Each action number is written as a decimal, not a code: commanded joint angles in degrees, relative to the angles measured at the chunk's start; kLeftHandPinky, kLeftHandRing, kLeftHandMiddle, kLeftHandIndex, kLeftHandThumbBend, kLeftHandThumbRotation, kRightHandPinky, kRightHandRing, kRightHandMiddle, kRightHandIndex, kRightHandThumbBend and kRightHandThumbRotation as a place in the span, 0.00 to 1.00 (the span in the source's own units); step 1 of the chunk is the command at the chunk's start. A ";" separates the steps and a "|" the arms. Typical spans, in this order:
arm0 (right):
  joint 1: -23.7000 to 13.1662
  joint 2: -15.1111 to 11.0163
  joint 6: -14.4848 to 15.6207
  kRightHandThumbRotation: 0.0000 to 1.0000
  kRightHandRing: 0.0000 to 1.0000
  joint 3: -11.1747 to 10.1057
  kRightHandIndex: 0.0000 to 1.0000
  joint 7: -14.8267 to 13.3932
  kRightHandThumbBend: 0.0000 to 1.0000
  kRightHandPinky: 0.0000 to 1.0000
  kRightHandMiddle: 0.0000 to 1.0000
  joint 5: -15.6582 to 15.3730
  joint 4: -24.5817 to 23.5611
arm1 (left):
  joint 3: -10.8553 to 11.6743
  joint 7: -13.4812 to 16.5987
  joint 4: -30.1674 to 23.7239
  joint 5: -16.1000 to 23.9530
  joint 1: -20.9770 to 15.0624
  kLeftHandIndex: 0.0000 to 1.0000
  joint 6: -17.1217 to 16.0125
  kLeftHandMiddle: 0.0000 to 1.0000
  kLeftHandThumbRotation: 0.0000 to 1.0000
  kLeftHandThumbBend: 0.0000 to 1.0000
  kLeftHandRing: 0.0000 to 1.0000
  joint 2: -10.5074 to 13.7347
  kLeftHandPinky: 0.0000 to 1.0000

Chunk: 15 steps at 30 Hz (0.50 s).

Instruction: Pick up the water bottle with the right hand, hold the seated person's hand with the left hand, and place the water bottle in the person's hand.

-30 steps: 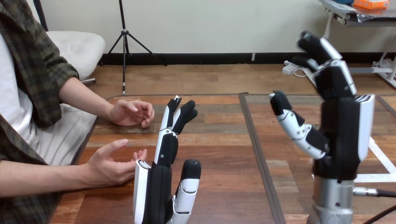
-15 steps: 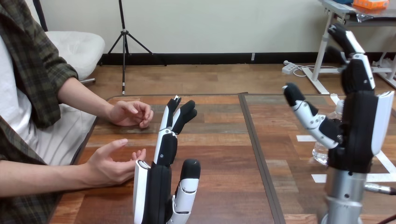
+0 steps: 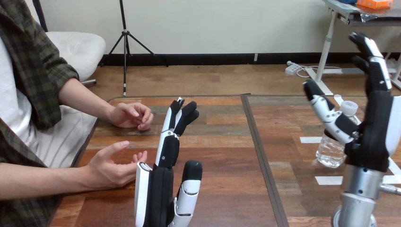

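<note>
A clear water bottle (image 3: 333, 144) with a white cap stands upright on the table's right part, partly hidden behind my right hand (image 3: 376, 127). That hand is raised, open with straight fingers, its thumb crossing in front of the bottle's neck, not closed on it. My left hand (image 3: 163, 187) is upright near the front middle, open, fingers pointing away. The person's nearer hand (image 3: 111, 165) lies palm up just left of my left hand, apart from it. The person's farther hand (image 3: 132, 115) rests loosely curled on the table behind.
A dark seam (image 3: 260, 151) splits the wooden table (image 3: 222, 142) into two halves. White tape marks (image 3: 326, 179) lie on the right half around the bottle.
My right hand has moved to the right, uncovering the water bottle behind it. My left hand and the person's hands have stayed put.
</note>
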 commanded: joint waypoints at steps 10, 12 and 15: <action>-6.55 -3.52 5.36 0.54 1.00 0.43 0.95 -1.99 0.94 1.00 1.00 3.83 4.33 | 0.02 -0.89 -0.19 -1.45 -2.23 0.96 -0.24 0.90 1.00 0.42 0.87 -3.26 0.92; -6.98 -3.92 5.71 0.55 1.00 0.39 0.95 -2.10 0.95 1.00 1.00 4.34 5.20 | 0.07 -0.87 -0.02 -1.44 -2.38 0.96 -0.35 0.90 1.00 0.42 0.87 -3.27 0.92; -7.68 -4.80 5.81 0.55 1.00 0.36 0.96 -2.19 0.96 1.00 1.00 5.24 6.94 | 0.28 -0.62 0.18 -1.07 -2.61 0.96 -0.51 0.90 1.00 0.42 0.87 -3.31 0.92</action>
